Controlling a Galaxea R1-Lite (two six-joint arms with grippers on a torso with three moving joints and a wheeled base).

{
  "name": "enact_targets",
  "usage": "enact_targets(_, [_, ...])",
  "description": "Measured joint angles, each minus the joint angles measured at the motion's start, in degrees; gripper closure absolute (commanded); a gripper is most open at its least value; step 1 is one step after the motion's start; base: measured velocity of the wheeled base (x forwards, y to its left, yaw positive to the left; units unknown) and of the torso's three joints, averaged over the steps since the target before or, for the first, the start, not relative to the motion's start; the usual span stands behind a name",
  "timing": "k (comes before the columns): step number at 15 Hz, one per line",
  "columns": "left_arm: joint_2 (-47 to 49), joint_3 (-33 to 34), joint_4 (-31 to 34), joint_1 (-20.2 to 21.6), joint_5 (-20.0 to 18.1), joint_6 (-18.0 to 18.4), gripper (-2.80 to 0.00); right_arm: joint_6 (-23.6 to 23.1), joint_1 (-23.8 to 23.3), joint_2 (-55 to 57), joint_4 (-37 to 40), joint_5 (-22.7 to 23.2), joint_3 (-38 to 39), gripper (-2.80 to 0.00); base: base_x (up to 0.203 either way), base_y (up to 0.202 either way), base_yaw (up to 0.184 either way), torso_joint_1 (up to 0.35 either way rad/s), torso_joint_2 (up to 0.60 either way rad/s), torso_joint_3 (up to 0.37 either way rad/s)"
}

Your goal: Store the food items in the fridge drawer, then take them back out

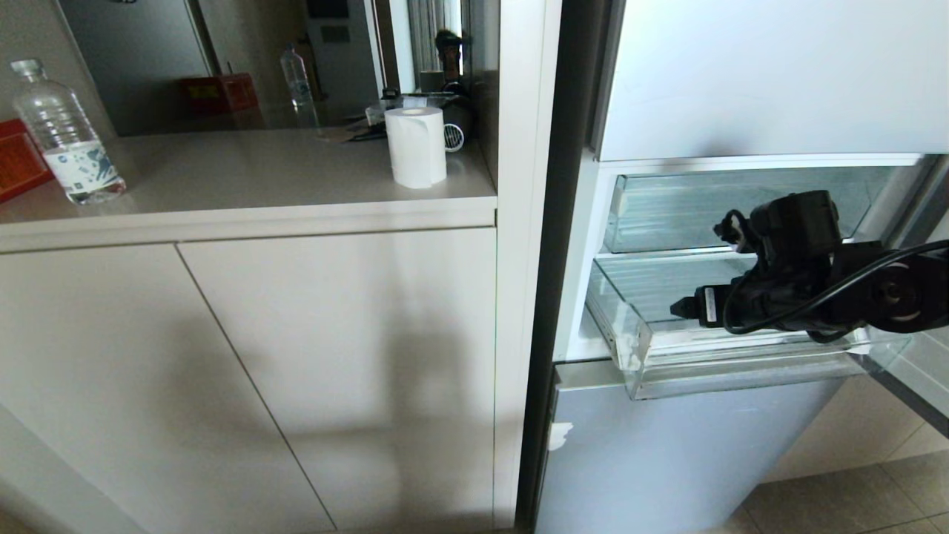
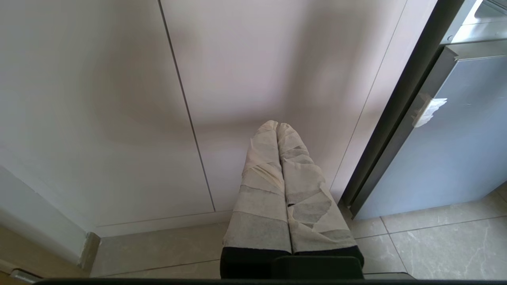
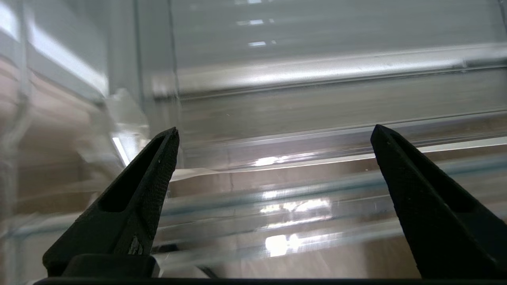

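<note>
The fridge drawer [image 1: 741, 374], clear plastic with a stepped front lip, stands pulled out of the open fridge on the right. My right arm [image 1: 786, 274] reaches in over it from the right. In the right wrist view the right gripper [image 3: 275, 130] is open, its black fingers wide apart with nothing between them, close above the drawer's ribbed clear plastic [image 3: 301, 130]. No food items show in any view. My left gripper [image 2: 277, 124], fingers wrapped in pale tape, is shut and empty, hanging low in front of the cabinet doors.
A clear flat-fronted bin [image 1: 667, 208] sits above the drawer, and a silver-blue door panel [image 1: 682, 452] below it. On the counter to the left stand a water bottle [image 1: 67, 141], a paper roll [image 1: 415, 144] and a red box [image 1: 18, 159]. Tiled floor [image 2: 435, 245] lies below.
</note>
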Motion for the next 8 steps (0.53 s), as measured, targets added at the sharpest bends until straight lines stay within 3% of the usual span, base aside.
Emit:
enact_targets(4, [0.00,0.00,-0.02,0.00,0.02,0.00,0.00,-0.23,-0.49,-1.15,10.90,-1.17,-1.00,-2.80,0.000,0.000,0.000,0.000,0.00,0.000])
enact_targets(8, [0.00,0.00,0.00,0.00,0.00,0.00,0.00,-0.13,-0.92,-5.24,14.58,-1.09,1.82,-2.80,0.000,0.000,0.000,0.000,0.00,0.000])
